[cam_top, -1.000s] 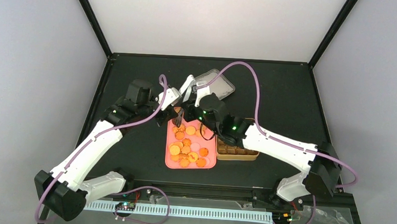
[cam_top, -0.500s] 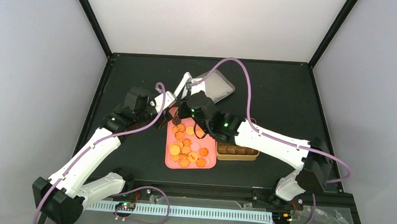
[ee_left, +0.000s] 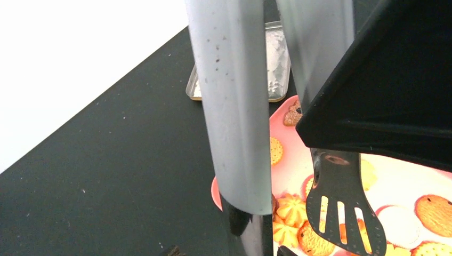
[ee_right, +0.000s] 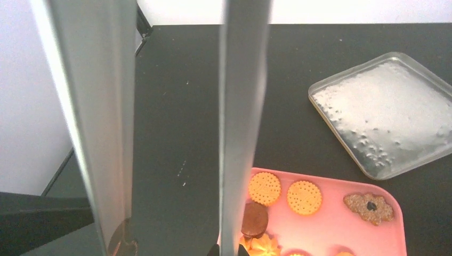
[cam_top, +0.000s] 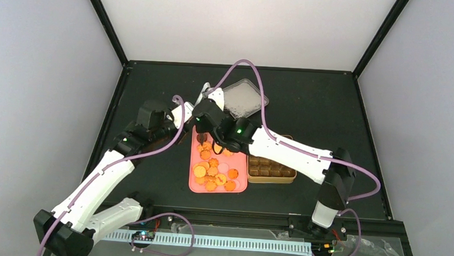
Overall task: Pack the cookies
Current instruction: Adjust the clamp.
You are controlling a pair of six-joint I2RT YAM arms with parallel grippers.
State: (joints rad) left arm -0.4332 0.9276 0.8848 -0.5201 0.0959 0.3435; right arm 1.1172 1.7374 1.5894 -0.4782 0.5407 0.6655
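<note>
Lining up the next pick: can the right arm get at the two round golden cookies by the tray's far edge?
Probably yes: the two round golden cookies lie uncovered on the pink tray, just beside the tongs held by the right arm; nothing lies between them.

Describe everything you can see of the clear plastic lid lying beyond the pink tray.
The clear plastic lid is a shallow rectangle with rounded corners and a raised rim. It is see-through but clouded by whitish speckles across its face. It lies flat on the black table, turned at an angle, just past the far end of the pink tray, with a strip of bare table between them. Nothing rests on it, and nothing visible touches it besides the table.
</note>
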